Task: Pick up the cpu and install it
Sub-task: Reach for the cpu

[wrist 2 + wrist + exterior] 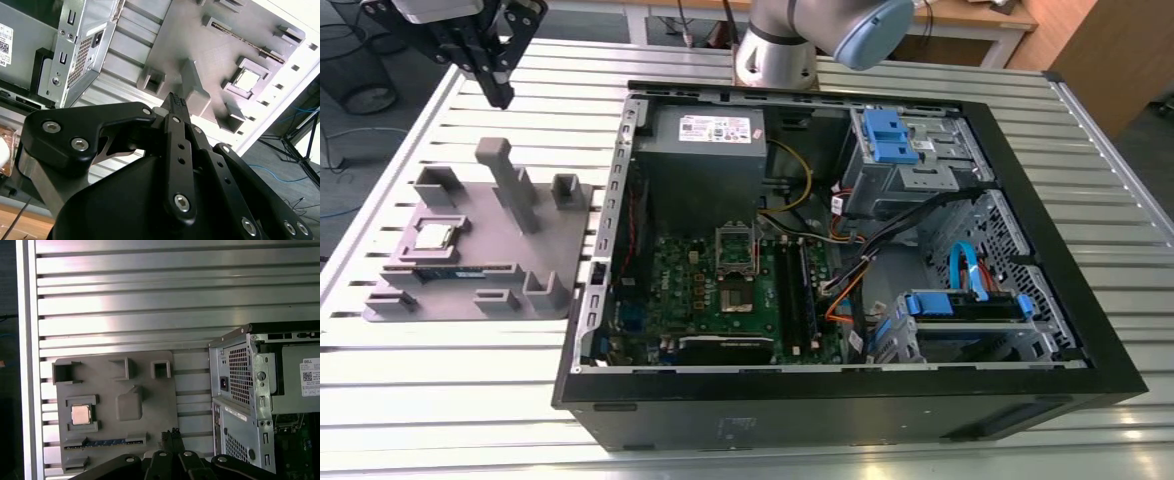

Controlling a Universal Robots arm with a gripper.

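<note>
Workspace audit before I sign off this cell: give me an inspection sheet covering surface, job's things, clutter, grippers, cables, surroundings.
Surface: slatted metal table.
Job's things: cpu lying in grey fixture tray; motherboard socket in open computer case.
Clutter: nothing seen.
Grippers: the gripper has its jaws together, holding nothing, over the table, apart from the tray.
Cables: orange cable and blue cable inside the case.
Surroundings: wooden furniture behind the table.

Ribbed silver aluminium surface (454, 400) under even indoor light; beyond its edge, brown wooden furniture (1107, 60) and a black wire-mesh basket (360, 70) stand on grey floor (334, 170).
</note>
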